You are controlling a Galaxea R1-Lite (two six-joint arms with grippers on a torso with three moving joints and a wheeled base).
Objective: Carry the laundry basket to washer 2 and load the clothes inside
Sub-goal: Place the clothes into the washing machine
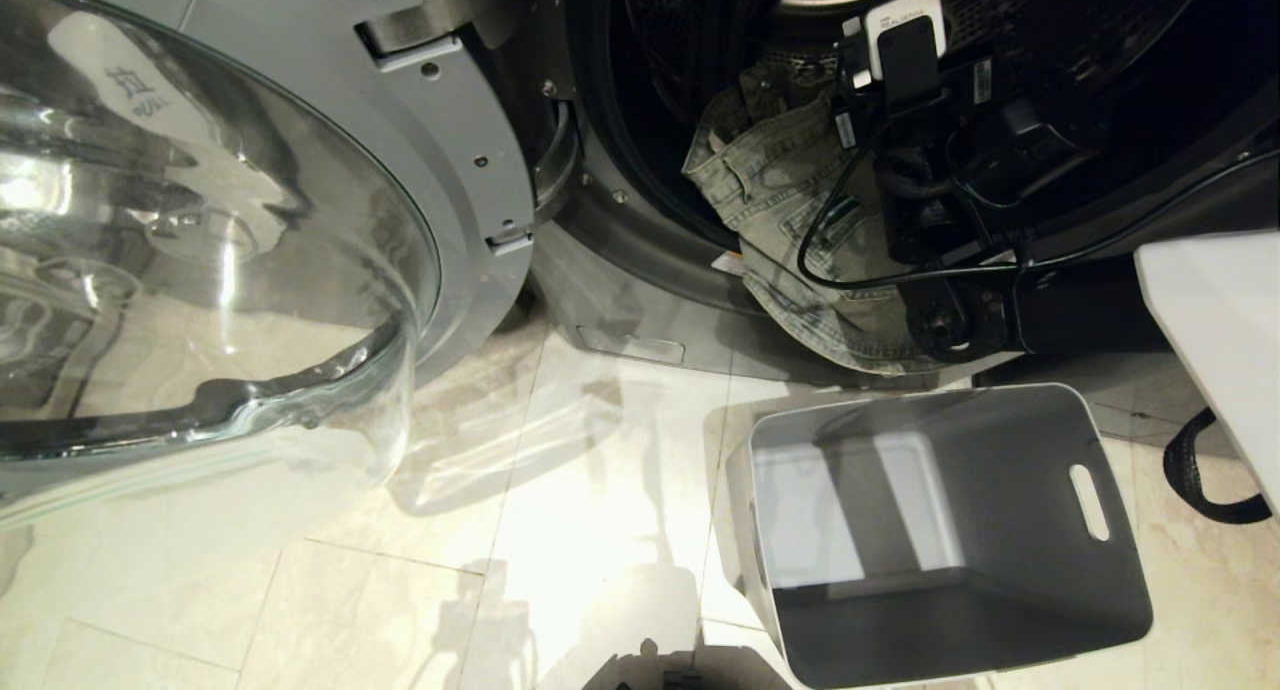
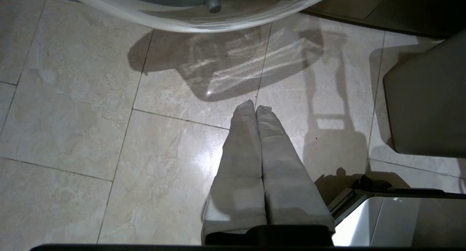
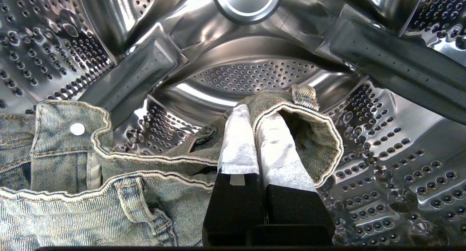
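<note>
Clothes [image 1: 790,200], a pair of faded denim jeans, hang over the lip of the washer [image 1: 640,260] opening in the head view, partly inside the drum and partly draped down its front. The right arm reaches into the opening above them. The washer door [image 1: 200,230] stands swung open on the left. The laundry basket [image 1: 940,530] sits empty on the tiled floor [image 1: 560,530] just before the washer.

From the left wrist, the left end effector [image 2: 255,107] hangs over the floor with its fingers pressed together, holding nothing.

From the right wrist, the right end effector [image 3: 251,111] is inside the steel drum [image 3: 251,76], fingers closed on the jeans' waistband.
</note>
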